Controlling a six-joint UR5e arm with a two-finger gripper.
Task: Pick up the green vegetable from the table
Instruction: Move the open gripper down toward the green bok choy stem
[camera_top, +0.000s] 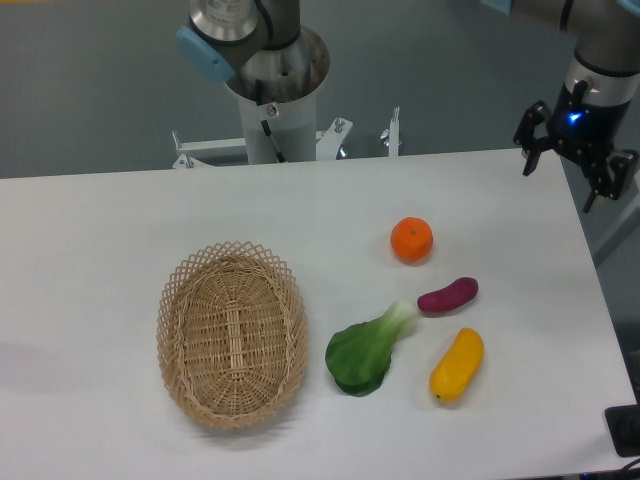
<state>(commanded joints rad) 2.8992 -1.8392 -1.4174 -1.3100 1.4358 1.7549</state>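
Observation:
The green vegetable (366, 350) lies flat on the white table (100, 230), right of centre near the front. Its dark green leaf points front-left and its pale stem points toward the back right. My gripper (561, 183) hangs at the far right, over the table's back right corner. Its two dark fingers are spread apart and hold nothing. It is far from the green vegetable, up and to the right of it.
An oval wicker basket (232, 334) sits left of the green vegetable. An orange (412, 240), a purple sweet potato (447, 295) and a yellow oblong vegetable (457, 365) lie to its right. The arm's base column (275, 90) stands at the back.

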